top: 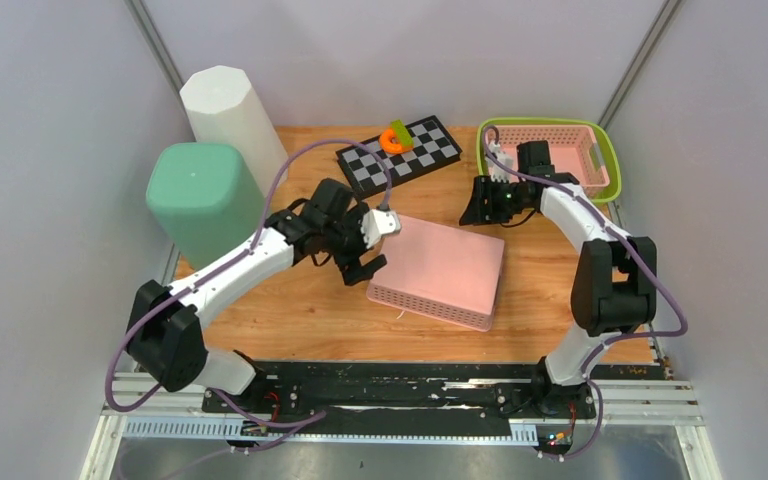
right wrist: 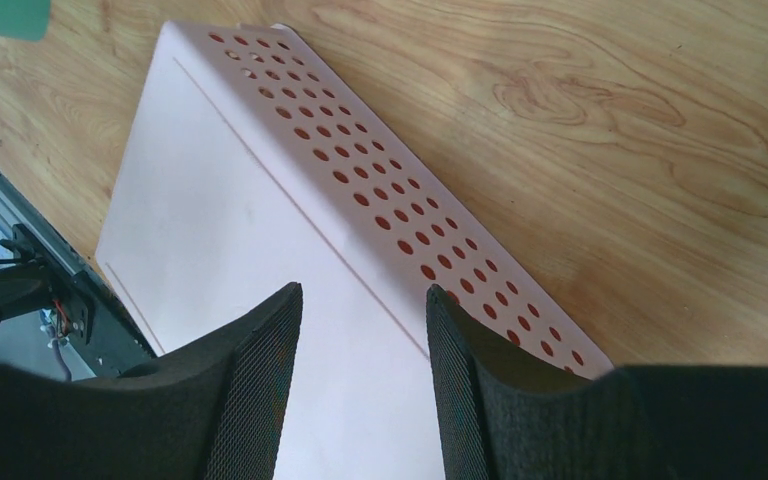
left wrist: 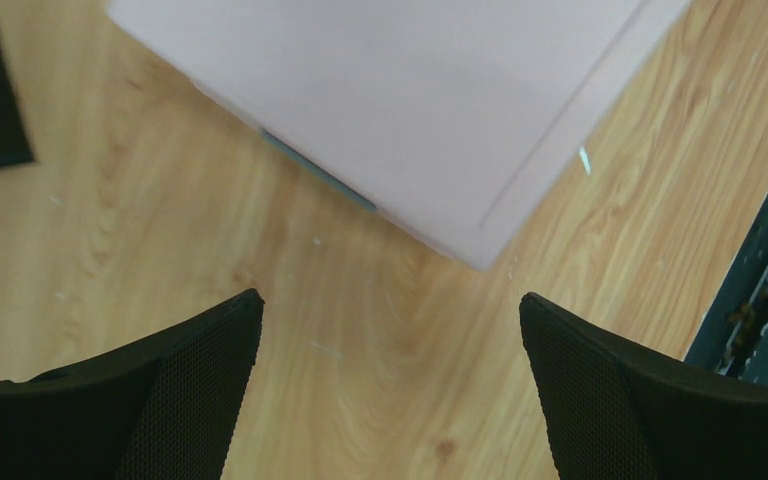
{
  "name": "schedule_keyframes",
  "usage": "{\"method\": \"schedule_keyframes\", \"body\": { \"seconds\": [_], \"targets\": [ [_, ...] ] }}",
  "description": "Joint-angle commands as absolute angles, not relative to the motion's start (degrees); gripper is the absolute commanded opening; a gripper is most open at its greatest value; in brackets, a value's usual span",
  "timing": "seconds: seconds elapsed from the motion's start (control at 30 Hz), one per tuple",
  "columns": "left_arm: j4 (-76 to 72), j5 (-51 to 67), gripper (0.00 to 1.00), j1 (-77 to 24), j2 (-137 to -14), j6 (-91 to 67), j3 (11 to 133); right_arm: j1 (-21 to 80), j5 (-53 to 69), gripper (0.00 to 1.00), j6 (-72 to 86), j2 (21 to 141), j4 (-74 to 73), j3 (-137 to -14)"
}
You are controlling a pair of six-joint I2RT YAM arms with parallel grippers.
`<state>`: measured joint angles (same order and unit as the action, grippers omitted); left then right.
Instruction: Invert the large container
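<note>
Pink perforated plastic container (top: 440,265): lying base-up on wooden table (top: 300,310). Left gripper (left wrist: 390,310): jaws spread wide, empty, beside its corner. Right gripper (right wrist: 365,300): jaws partly apart, empty.

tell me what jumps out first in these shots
A big pink basket lies bottom up in the middle of the table, its holed side wall showing. The left claw gapes wide open beside its left edge, holding nothing. At the far left stand a tall green bin and a white bin.
</note>
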<state>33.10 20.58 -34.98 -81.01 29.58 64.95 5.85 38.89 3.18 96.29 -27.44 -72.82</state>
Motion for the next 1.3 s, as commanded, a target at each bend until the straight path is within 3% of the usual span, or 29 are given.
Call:
{"method": "schedule_keyframes", "body": {
  "seconds": [0.0, 0.53, 1.27],
  "targets": [
    [33.0, 16.6, 1.00, -36.7, -80.9, 32.8, 57.2, 5.6, 37.6, 0.52, 3.0, 98.9, -28.3, -75.2],
    [18.7, 7.2, 1.00, -39.7, -92.2, 23.9, 59.6, 3.8, 40.1, 0.52, -6.2, 95.2, -37.0, -70.0],
    [21.2, 3.7, 1.00, -47.5, -110.0, 19.4, 80.0, 1.3, 28.9, 0.52, -19.0, 78.9, -46.5, -58.0]
  ]
}}
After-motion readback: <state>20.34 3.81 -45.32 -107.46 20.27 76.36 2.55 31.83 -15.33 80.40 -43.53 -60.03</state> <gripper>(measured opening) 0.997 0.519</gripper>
